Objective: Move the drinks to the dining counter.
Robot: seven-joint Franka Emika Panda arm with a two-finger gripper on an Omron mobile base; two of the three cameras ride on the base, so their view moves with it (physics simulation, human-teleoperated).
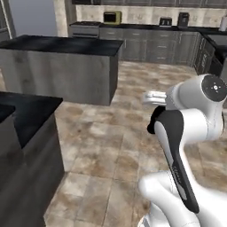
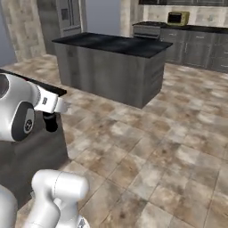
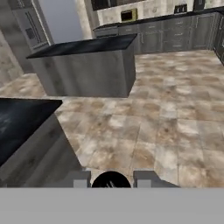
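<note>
My gripper is shut on a small slim dark bottle, whose round dark end shows between the two fingertips. In the right base view the bottle hangs dark under the white hand, above the floor beside a counter corner. The dining counter, with a glossy black top and grey sides, stands close at the left of the hand view, and its black top also lies at the left of the left base view. The gripper is to the right of that counter, off its edge.
A shorter black-topped grey island stands ahead across the tiled floor. Grey cabinets with a yellow microwave line the back wall. A tall fridge stands at the far left. Open floor lies between the island and me.
</note>
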